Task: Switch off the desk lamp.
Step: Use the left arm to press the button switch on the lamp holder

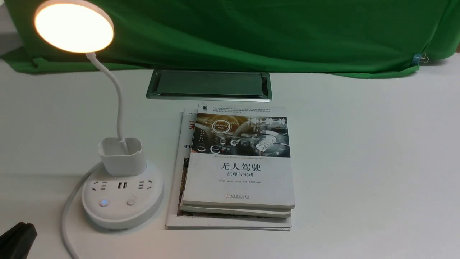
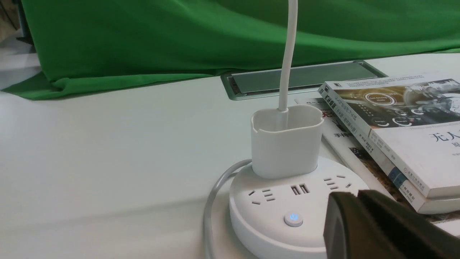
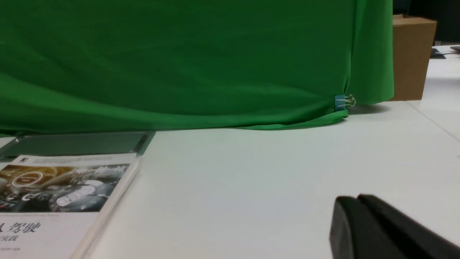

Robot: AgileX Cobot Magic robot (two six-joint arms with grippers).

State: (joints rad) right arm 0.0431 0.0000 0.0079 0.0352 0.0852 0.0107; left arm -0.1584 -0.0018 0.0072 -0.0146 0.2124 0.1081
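The lit white disc-headed gooseneck desk lamp (image 1: 122, 158) sits near my white table's (image 1: 359, 162) front left corner; with left end effector (image 2: 356, 196) and right end effector (image 3: 356, 199) clenched empty, I fear a skewed press hitting the wrong base button (image 1: 131, 201).

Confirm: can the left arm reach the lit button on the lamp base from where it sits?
Probably yes. The left hand sits close to the lamp base, with nothing between it and the lit button. The book stack lies to the right, out of the path.
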